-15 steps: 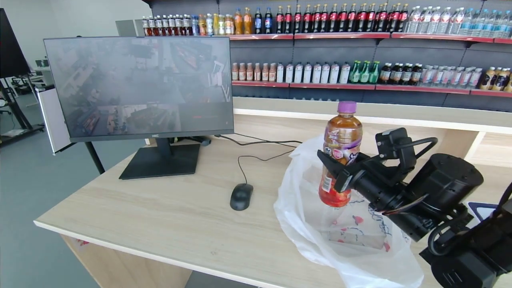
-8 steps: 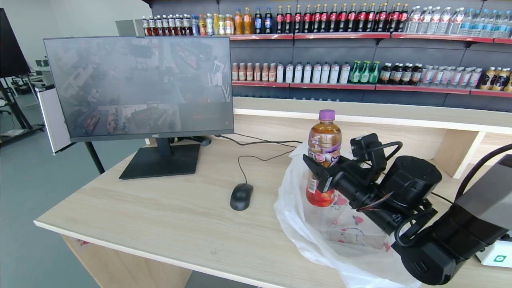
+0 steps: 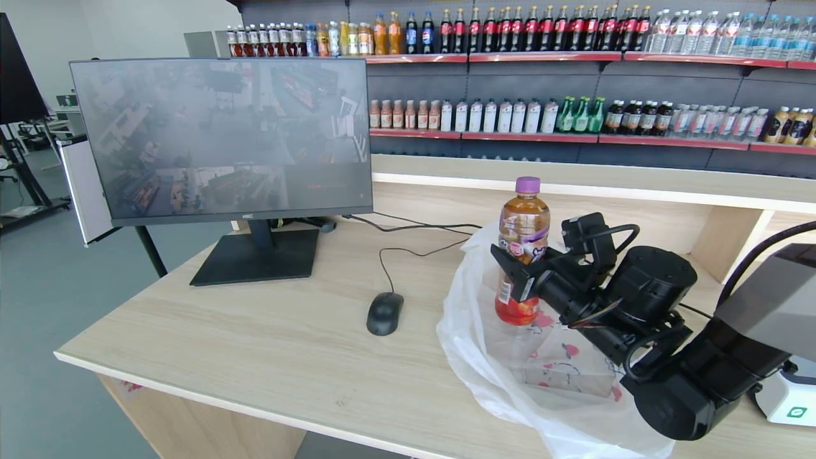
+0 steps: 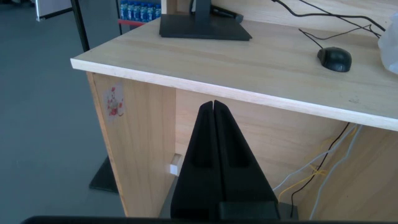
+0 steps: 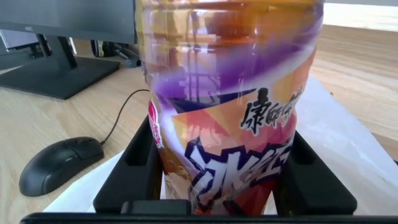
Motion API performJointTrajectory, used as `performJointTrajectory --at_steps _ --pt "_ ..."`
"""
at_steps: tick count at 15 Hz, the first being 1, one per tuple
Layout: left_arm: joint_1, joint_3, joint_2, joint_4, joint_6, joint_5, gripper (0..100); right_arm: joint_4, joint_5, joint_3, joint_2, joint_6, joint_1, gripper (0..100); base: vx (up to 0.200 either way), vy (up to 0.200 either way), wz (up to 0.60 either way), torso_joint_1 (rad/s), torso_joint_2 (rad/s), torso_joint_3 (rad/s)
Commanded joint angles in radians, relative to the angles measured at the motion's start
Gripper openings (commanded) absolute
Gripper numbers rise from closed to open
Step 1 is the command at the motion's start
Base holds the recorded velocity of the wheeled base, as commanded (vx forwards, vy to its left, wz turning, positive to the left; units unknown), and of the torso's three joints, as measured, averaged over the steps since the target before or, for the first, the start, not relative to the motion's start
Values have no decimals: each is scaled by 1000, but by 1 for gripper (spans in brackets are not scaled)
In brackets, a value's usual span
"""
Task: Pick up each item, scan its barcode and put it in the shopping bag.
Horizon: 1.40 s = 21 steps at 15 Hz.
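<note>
Our left jaws are pressing shut below the worktop [image 4: 249,68] edge, the mouse [image 4: 334,59] lying above and beyond them. Our right jaws are clenching the bottle [image 3: 523,223] upright by its label, its base at the open shopping bag [image 3: 472,357] beneath them. The head view is showing its purple cap, while the right wrist view is showing the label.

Site: a shop, checkout corner. Red-edged shelves [image 3: 542,57] are running along the back wall, carrying long rows of drink bottles [image 3: 510,116] grouped by kind, as store stock. In front, a light wooden desk [image 3: 255,344] is standing like a till. A monitor [image 3: 220,137] is standing on it, a wired mouse [image 3: 384,313] is lying beside that, and a thin plastic shopping bag [image 3: 472,344] is sitting toward the right end. A low wooden counter [image 3: 446,172] is running between desk and shelves.
</note>
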Motion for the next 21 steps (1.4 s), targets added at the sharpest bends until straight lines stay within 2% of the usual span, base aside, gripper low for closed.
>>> performJointTrajectory --at_steps 1,8,11,21 --pt "0 -1 0 0 0 0 0 -1 0 1 5 1 1 0 0 0 0 0 0 0" --pt "0 0 0 0 0 0 0 -1 2 -2 46 -1 -9 0 0 0 0 0 0 0" --pt "0 -1 0 0 0 -2 0 -1 2 47 48 -8 -10 0 0 0 0 0 0 0" --pt "0 0 0 0 0 0 0 -1 8 85 45 -10 -9 0 0 0 0 0 0 0"
